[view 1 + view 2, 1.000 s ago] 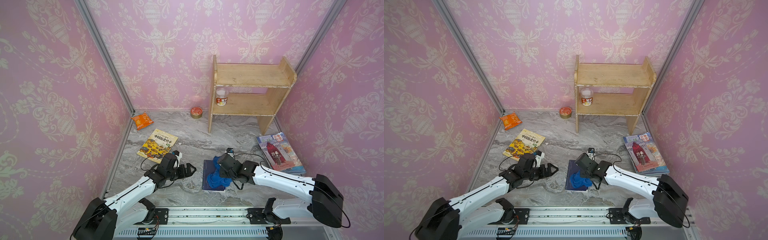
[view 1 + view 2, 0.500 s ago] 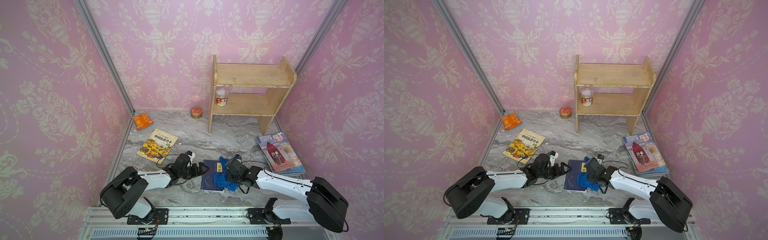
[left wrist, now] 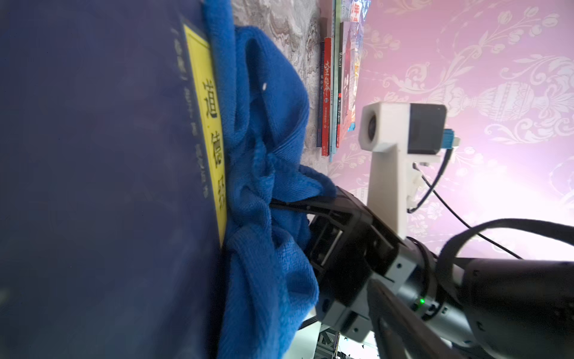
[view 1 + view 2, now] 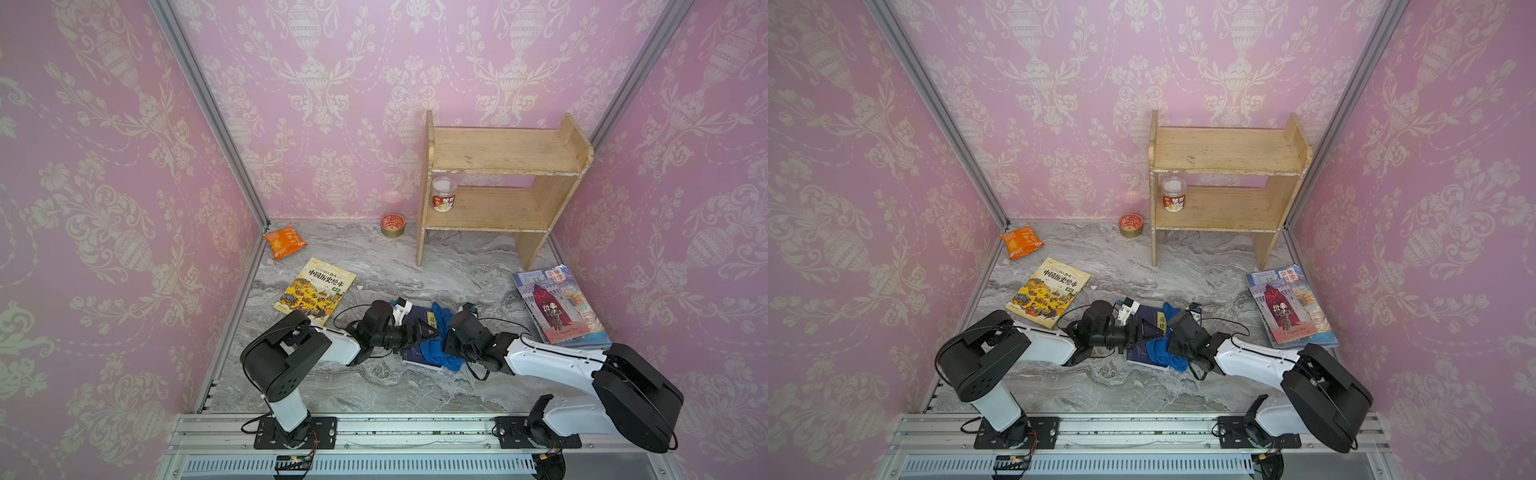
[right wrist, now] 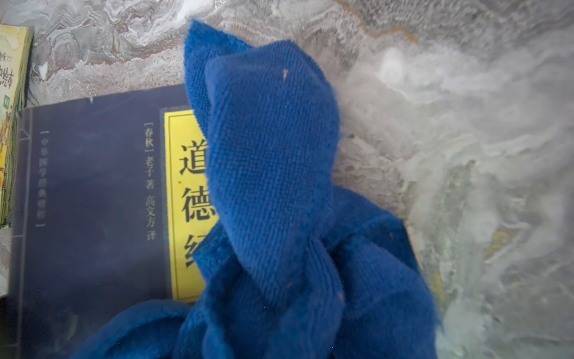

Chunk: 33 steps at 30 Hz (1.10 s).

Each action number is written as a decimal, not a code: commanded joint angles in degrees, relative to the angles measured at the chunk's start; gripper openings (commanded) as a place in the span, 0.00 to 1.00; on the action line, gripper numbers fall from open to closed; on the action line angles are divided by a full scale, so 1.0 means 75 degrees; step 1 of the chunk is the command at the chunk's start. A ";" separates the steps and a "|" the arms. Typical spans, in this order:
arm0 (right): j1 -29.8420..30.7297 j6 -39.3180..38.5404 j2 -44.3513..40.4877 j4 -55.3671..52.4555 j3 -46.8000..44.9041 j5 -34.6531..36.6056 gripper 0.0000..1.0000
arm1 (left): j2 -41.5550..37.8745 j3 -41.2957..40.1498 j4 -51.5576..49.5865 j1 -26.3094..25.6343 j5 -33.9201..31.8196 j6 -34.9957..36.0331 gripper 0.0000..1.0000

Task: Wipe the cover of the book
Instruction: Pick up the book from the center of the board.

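Right hand (image 3: 292, 206) pressing a blue cloth (image 4: 432, 351) on the navy book (image 4: 1144, 355)
The navy book is lying on the marble table (image 4: 374, 386); the right hand is clenching the blue cloth beside the yellow title strip, while the left hand (image 4: 1144, 328) is reaching over the cover, released, fingers apart.

Soft, even light fills both top views. The pink wall (image 4: 374, 83) has no hot spots, and only faint shadows lie under the shelf (image 4: 498, 183) and beneath the arms on the table (image 4: 332, 386). The wide lens makes the straight frame posts (image 4: 936, 112) lean outward toward the edges. In the left wrist view the book (image 3: 93, 186) is dim and soft, while the wall behind blows out to white glare. In the right wrist view the cloth (image 5: 270, 174) is sharp and the table is hazy and smeared.
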 commanded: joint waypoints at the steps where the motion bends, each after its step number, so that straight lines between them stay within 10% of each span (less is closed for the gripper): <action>1: -0.0252 -0.0214 0.0373 -0.1075 -0.0676 -0.0622 0.00 | -0.0750 0.0363 -0.1468 -0.0046 0.0592 0.0832 0.79; 9: -0.0471 -0.0513 0.0267 -0.1204 -0.0576 -0.0725 0.00 | -0.1270 0.0021 -0.3201 0.0861 0.0123 0.1865 0.69; 17: -0.0498 -0.0572 0.0056 -0.1255 -0.0588 -0.0729 0.00 | -0.1367 0.0157 -0.3936 0.1560 0.0230 0.2290 0.34; 33: -0.0435 -0.1816 -0.0474 -0.2886 0.2699 -0.0554 0.00 | -0.1905 -0.0139 -0.4415 0.1671 -0.0180 0.2501 0.21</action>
